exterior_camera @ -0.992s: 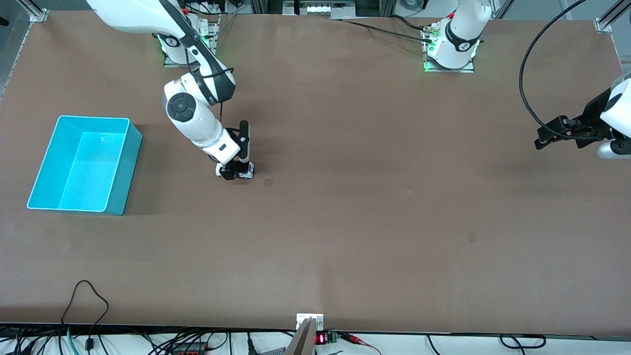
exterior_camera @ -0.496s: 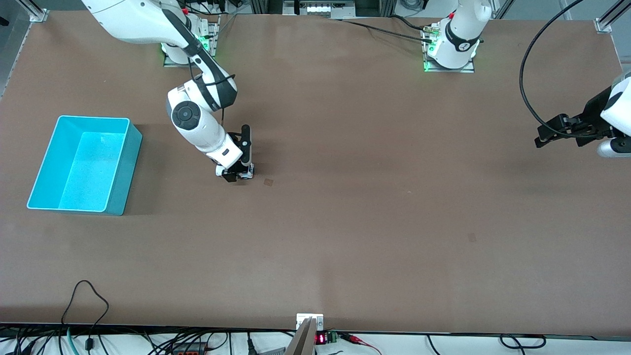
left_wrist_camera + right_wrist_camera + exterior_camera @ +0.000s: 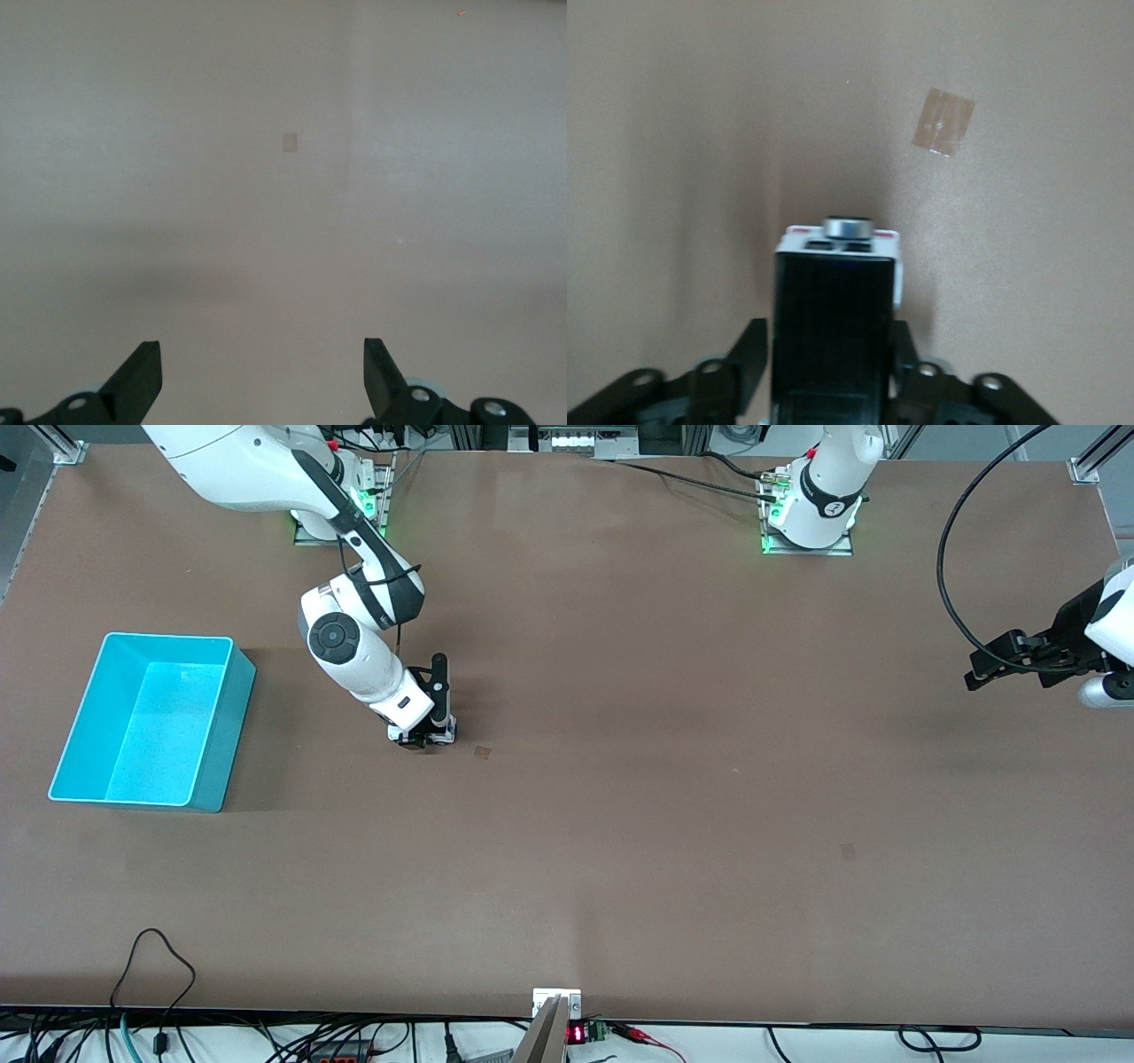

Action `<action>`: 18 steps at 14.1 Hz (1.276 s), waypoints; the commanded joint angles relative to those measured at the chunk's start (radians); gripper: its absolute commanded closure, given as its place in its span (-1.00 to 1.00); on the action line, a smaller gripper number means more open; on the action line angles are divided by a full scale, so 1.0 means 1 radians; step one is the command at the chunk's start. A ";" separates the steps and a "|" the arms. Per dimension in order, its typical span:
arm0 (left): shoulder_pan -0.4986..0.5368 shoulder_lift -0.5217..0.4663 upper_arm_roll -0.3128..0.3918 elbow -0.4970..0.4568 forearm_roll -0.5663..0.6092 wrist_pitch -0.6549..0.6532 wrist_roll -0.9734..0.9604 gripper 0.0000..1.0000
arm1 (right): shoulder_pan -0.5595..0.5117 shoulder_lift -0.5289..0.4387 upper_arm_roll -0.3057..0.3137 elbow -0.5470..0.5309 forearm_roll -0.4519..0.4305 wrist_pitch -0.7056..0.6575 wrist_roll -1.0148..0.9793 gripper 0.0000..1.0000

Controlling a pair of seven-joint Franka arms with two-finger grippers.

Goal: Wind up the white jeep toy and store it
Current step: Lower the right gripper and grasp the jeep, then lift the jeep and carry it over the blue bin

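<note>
Brown table (image 3: 620, 824); right gripper (image 3: 423, 737) apparently clamped on white jeep toy (image 3: 833, 310); left gripper (image 3: 261, 376) wide, waiting.

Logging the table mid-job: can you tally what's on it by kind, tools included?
White jeep toy: 1, on the table between the right tool's fingers
Cyan bin: 1, empty, toward the right arm's end of the table
Tape patches: 2, one beside the jeep, one nearer the front camera
Tools: 2, the right tool and the left tool, open, waiting
Total: 6
</note>
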 commanded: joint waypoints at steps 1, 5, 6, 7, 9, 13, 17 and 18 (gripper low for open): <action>-0.001 -0.020 0.002 -0.009 0.009 -0.003 0.004 -1.00 | 0.004 0.013 -0.004 0.013 -0.015 0.005 0.019 0.58; 0.001 -0.017 0.002 -0.009 0.007 -0.003 0.004 -1.00 | 0.007 0.005 -0.007 0.013 -0.019 0.000 0.131 1.00; 0.001 -0.017 0.002 -0.010 0.007 -0.003 0.004 -1.00 | 0.006 -0.006 -0.010 0.013 -0.019 -0.003 0.135 1.00; 0.002 -0.015 0.002 -0.010 0.007 -0.003 0.004 -1.00 | -0.002 -0.030 -0.023 0.013 -0.019 -0.004 0.140 1.00; 0.001 -0.015 0.002 -0.009 0.007 -0.003 0.004 -1.00 | -0.025 -0.097 -0.038 0.013 -0.018 -0.064 0.172 1.00; 0.002 -0.015 0.002 -0.009 0.007 -0.002 0.004 -1.00 | -0.045 -0.229 -0.127 0.013 -0.007 -0.176 0.318 1.00; 0.001 -0.015 0.002 -0.009 0.007 0.003 0.004 -1.00 | -0.056 -0.288 -0.297 0.107 -0.009 -0.392 0.461 1.00; 0.001 -0.015 0.002 -0.009 0.007 0.011 0.004 -1.00 | -0.059 -0.288 -0.346 0.129 -0.009 -0.430 0.462 1.00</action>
